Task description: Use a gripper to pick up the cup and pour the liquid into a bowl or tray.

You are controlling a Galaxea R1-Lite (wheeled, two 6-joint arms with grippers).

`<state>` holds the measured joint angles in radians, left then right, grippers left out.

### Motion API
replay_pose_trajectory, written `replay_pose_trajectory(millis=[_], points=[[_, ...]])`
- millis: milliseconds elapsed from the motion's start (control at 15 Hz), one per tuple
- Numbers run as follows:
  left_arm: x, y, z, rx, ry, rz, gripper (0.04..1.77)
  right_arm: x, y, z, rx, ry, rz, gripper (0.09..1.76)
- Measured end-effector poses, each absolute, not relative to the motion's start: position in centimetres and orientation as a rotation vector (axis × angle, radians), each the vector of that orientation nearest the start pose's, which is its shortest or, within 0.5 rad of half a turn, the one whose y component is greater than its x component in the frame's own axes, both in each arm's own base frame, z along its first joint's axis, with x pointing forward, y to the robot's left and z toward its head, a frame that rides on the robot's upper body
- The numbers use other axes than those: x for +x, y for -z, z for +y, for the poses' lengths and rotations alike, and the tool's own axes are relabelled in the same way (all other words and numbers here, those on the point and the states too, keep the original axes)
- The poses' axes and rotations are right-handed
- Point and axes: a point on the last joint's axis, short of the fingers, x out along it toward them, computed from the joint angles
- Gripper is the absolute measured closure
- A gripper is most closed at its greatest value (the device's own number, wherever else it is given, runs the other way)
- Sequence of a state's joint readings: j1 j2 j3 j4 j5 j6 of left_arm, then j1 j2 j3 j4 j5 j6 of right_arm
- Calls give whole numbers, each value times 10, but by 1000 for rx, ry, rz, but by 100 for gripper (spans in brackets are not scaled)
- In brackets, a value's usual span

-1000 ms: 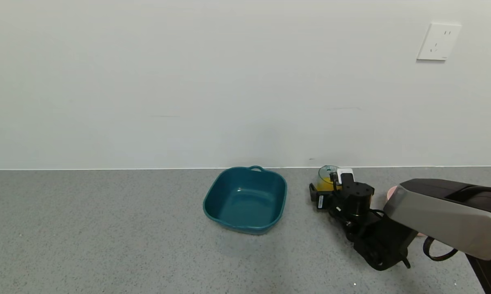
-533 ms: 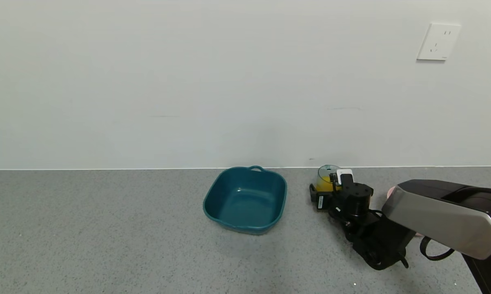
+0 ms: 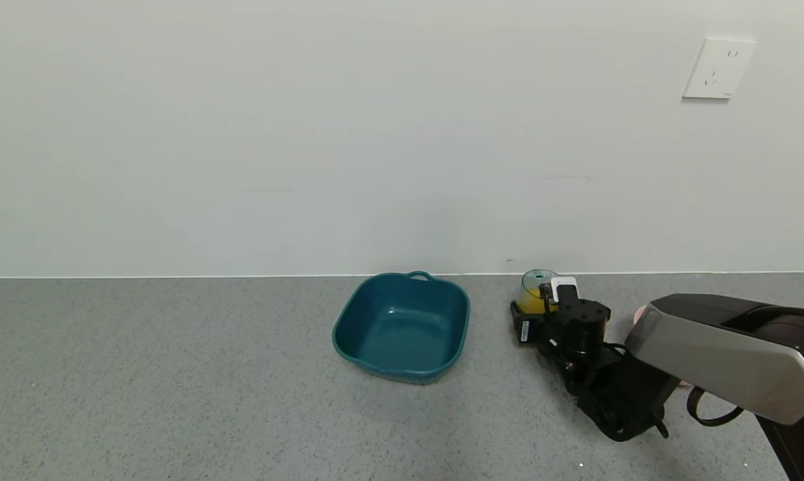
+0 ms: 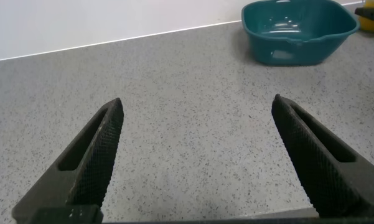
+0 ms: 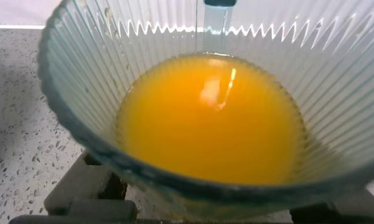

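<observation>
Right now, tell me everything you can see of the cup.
The cup is a small translucent blue-green tumbler, plastic by its look, with fine vertical ribs and a zigzag band under the rim. It stands upright on the grey counter near the wall, right of the teal tray, holding opaque orange liquid. The right gripper brackets its lower body.

Head camera overlooks the worktop toward its far edge; left wrist camera, low, shares the tray (image 3: 402,327) (image 4: 299,31); right wrist camera sits seemingly right against the cup (image 5: 205,112).

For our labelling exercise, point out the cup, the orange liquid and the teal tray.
cup (image 5: 87,87), right wrist view, ribbed inner wall.
orange liquid (image 5: 211,124), right wrist view, middle of its surface.
teal tray (image 3: 402,331), head view, bare inside floor.
</observation>
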<state>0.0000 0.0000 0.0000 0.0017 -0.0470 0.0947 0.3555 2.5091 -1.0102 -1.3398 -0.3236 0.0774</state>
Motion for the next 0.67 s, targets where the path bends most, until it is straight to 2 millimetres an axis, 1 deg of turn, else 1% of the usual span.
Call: replay_pose_trajectory(millis=[667], points=[[-23, -75, -1, 95, 47, -1, 9, 405, 6, 143, 23, -29, 152, 48]])
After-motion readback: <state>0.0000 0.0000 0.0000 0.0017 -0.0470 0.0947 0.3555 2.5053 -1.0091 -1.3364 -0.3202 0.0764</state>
